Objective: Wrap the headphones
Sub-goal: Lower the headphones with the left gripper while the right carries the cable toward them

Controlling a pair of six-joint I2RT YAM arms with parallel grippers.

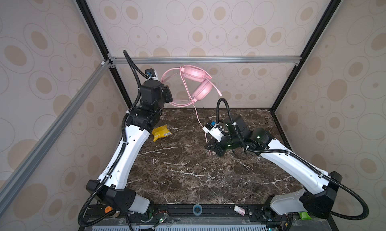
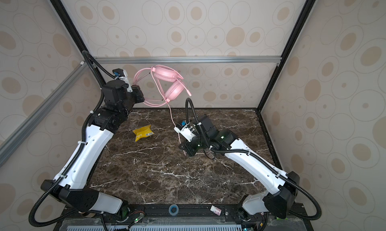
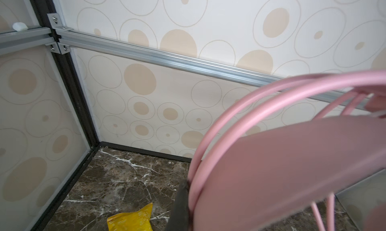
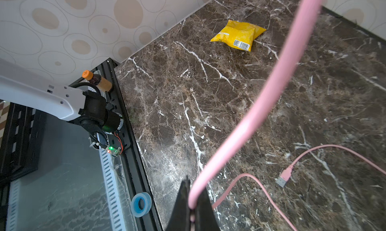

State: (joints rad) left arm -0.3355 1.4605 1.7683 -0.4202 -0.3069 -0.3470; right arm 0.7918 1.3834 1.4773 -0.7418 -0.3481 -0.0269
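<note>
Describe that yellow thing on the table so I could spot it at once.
On the dark marble tabletop, look toward the back left, beside the left arm. There lies a small crumpled yellow packet with a barcode label, the only yellow thing; the headphones held aloft are pink.

No legible text; yellow packet (image 4: 238, 34) bears barcode (image 4: 243, 45).

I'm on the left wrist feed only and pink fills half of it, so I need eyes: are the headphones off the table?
Observer: Yes, the headphones hang clear of it near the back wall, the left gripper shut on the headband.
Operator: Is the other arm helping?
Observer: The right gripper is shut on the cable, well above the table.
Operator: And the loose end?
Observer: The USB plug lies free on the table.
</note>
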